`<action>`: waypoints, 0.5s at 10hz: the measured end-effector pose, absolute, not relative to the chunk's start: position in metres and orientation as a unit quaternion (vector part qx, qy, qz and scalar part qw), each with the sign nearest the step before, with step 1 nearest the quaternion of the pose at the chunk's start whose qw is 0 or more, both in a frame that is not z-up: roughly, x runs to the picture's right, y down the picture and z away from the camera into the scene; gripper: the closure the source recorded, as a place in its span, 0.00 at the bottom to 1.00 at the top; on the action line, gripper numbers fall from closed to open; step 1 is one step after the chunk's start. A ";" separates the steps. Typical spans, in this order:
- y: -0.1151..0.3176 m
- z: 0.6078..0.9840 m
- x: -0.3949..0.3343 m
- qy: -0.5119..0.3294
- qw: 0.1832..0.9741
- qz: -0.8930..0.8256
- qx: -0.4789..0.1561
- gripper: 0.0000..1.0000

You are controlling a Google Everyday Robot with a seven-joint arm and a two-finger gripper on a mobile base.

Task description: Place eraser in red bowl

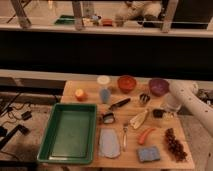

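Note:
The eraser [158, 113] is a small dark block lying on the wooden table [90, 86], right of centre. The red bowl [127, 82] stands at the table's far edge, left of the purple bowl [158, 86], and looks empty. My white arm comes in from the right. The gripper [166, 109] hangs at its end, just right of the eraser and close above the table. The gripper is still open and has not closed on the eraser.
A green tray [47, 135] fills the left side. An orange fruit [80, 94], a white-capped blue cup [104, 90], a black-handled utensil [120, 104], a blue-grey sponge [149, 153], a carrot-like piece [146, 135] and a dark red cluster [173, 144] lie about.

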State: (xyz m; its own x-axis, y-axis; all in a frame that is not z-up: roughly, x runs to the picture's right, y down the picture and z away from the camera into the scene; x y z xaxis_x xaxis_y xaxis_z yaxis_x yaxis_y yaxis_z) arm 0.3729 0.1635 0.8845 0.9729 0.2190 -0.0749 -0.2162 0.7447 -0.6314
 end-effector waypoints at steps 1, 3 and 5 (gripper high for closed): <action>0.164 0.884 0.374 -0.003 0.934 0.118 -0.338 0.46; 0.164 0.881 0.377 -0.006 0.934 0.122 -0.337 0.64; 0.156 0.874 0.374 -0.011 0.939 0.120 -0.322 0.86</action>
